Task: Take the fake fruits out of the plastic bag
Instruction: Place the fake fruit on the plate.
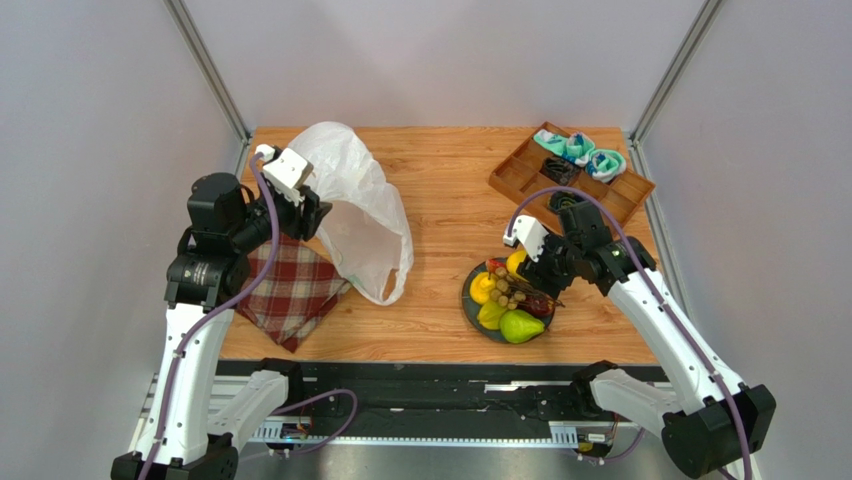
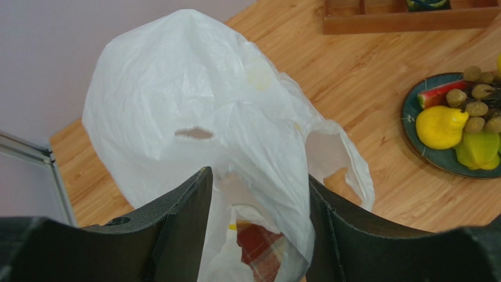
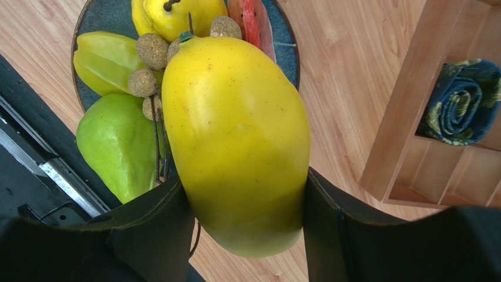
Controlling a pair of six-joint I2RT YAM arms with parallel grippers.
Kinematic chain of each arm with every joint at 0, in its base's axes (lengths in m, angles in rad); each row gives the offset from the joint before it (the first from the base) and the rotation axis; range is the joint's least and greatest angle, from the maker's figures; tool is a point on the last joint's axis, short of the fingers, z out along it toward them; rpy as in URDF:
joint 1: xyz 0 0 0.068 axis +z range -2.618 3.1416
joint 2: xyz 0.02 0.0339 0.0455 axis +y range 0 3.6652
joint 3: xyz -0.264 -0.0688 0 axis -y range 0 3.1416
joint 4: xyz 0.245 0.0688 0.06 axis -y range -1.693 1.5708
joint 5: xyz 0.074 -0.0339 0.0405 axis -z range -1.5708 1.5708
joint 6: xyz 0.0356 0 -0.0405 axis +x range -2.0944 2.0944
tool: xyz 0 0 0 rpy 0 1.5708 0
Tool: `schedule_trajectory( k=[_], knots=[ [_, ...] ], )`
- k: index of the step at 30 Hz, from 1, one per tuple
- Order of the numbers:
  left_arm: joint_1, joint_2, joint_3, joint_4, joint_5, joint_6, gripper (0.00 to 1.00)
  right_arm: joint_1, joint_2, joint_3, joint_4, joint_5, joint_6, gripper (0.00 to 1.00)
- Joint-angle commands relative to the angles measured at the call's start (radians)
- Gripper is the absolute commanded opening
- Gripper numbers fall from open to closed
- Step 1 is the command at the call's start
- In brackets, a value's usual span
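Wooden table (image 1: pixel 450 180) between grey walls, seen from above. Left of frame: plastic bag (image 1: pixel 360 205) raised off the wood, loose between the opening left fingers (image 1: pixel 312 218), open mouth drooping beside a plaid cloth (image 1: pixel 290 285). Right of centre: dark plate (image 1: pixel 468 305) loaded with pear (image 1: pixel 521 326), starfruit (image 1: pixel 490 315), longan bunch (image 1: pixel 513 292), apple (image 1: pixel 540 303), watermelon slice (image 1: pixel 495 265) and one more yellow fruit (image 1: pixel 483 288). At the plate's upper edge, right fingers (image 1: pixel 540 268) closed around the mango (image 1: pixel 516 262). Upper right: tray (image 1: pixel 520 178) with rolled socks (image 1: pixel 585 150), close beside the right gripper.

From the left wrist: left fingers opening around a gathered fold of the plastic bag. Film sagging limp and crumpled, plaid showing through near the bottom of frame. No fruit shape visible inside, though possibly hidden among the folds; most likely empty.

From the right wrist: mango gripped across its middle, filling the centre of frame, hanging over the plate, apparently not yet resting on it. Pear, starfruit, longan bunch and watermelon slice packed close in the upper left.

Judged nearly done: fruits gathered on the plate, bag seemingly emptied. Left to do: lowering and releasing the mango, then perhaps a last check of the bag.
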Motion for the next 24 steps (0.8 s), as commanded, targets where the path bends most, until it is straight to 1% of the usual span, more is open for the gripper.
schedule_trajectory(
  k=[1, 5, 9, 14, 17, 18, 21, 24],
  knots=[
    [0.008, -0.06, -0.021, -0.018, 0.079, -0.012, 0.62, -0.006, 0.042, 0.004, 0.017, 0.0, 0.032, 0.28],
    [0.024, -0.078, -0.041, -0.015, 0.097, -0.021, 0.62, -0.006, 0.091, -0.019, 0.005, -0.022, 0.056, 0.3],
    [0.031, -0.086, -0.06, -0.006, 0.105, -0.031, 0.63, -0.006, 0.142, -0.008, -0.07, -0.131, 0.07, 0.32],
    [0.037, -0.096, -0.073, 0.001, 0.113, -0.035, 0.63, -0.006, 0.157, 0.001, -0.086, -0.201, 0.086, 0.33],
    [0.039, -0.099, -0.083, 0.002, 0.117, -0.034, 0.63, -0.006, 0.172, -0.002, -0.083, -0.182, 0.105, 0.42],
    [0.039, -0.099, -0.087, 0.005, 0.119, -0.035, 0.63, -0.006, 0.174, -0.008, -0.071, -0.172, 0.112, 0.5],
    [0.039, -0.103, -0.092, 0.007, 0.123, -0.038, 0.63, -0.006, 0.179, -0.016, -0.051, -0.143, 0.118, 0.62],
    [0.039, -0.103, -0.093, 0.007, 0.126, -0.038, 0.63, -0.006, 0.177, 0.002, -0.048, -0.128, 0.138, 0.68]
  ],
)
